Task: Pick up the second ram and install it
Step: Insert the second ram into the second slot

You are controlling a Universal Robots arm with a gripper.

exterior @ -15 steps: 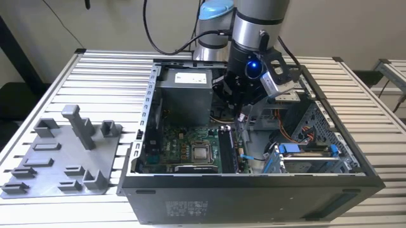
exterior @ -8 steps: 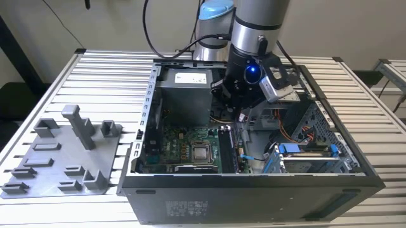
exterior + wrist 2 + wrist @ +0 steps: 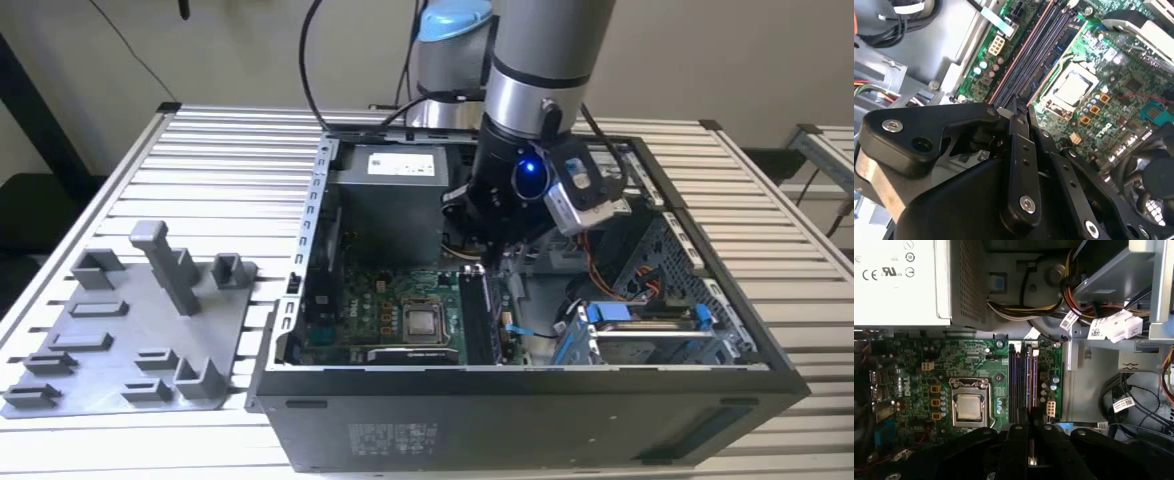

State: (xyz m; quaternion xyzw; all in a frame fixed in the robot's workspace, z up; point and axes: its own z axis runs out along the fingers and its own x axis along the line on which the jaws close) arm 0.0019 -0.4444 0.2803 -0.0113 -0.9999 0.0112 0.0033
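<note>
Second ram (image 3: 1030, 390) partly behind tool (image 3: 1030, 432)

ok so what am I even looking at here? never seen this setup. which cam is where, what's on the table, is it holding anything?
It is one robot arm reaching down into an open computer case that lies on a slatted table. The exterior view comes from a camera off the arm and takes in the whole scene. Both wrist views come from cameras riding on the arm, looking past the black gripper at the green motherboard with its processor.

A grey plastic fixture with upright posts lies on the table at the exterior view's left.

The gripper sits right at the memory slots, where a dark ram stands on edge. I can't tell whether the gripper is clamping it.
</note>
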